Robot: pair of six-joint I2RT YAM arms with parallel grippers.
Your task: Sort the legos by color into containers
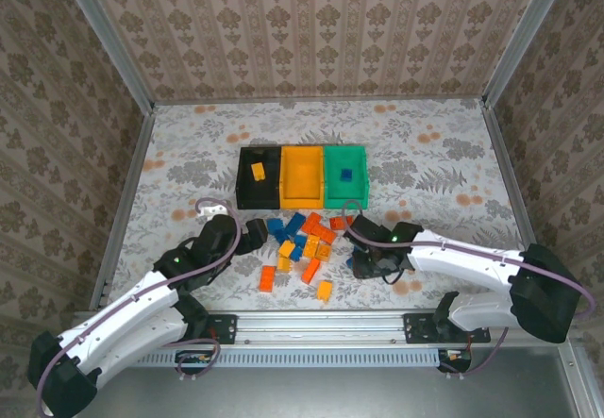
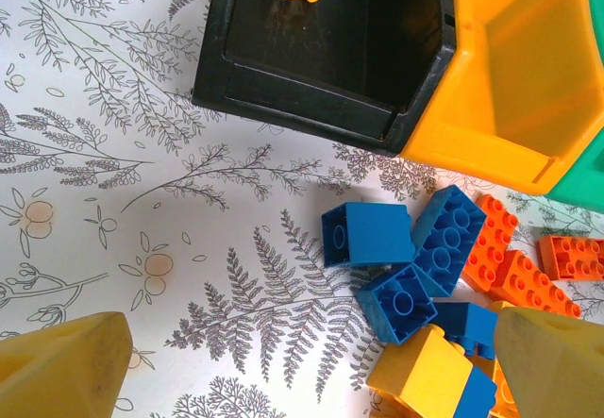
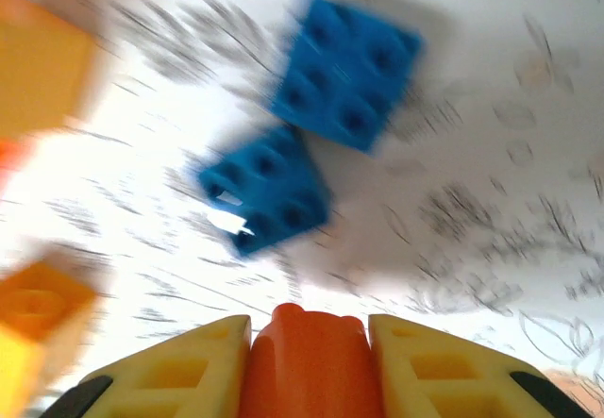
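Legos (image 1: 304, 243), small studded plastic bricks in yellow-orange, red-orange and blue, lie scattered on the floral-patterned table (image 1: 189, 154) just in front of three open rectangular plastic containers set side by side: a black bin (image 1: 260, 194) (one yellow brick (image 1: 257, 171) inside), a yellow-orange bin (image 1: 302, 177) and a green bin (image 1: 344, 192) holding a blue brick (image 1: 346, 175). The right gripper (image 3: 307, 328) is clamped tight on a red-orange brick (image 3: 307, 373), with two blue bricks (image 3: 349, 64) on the table ahead of it. The left gripper (image 2: 307, 366) hangs spread wide over the pile's left edge near the black bin, holding nothing.
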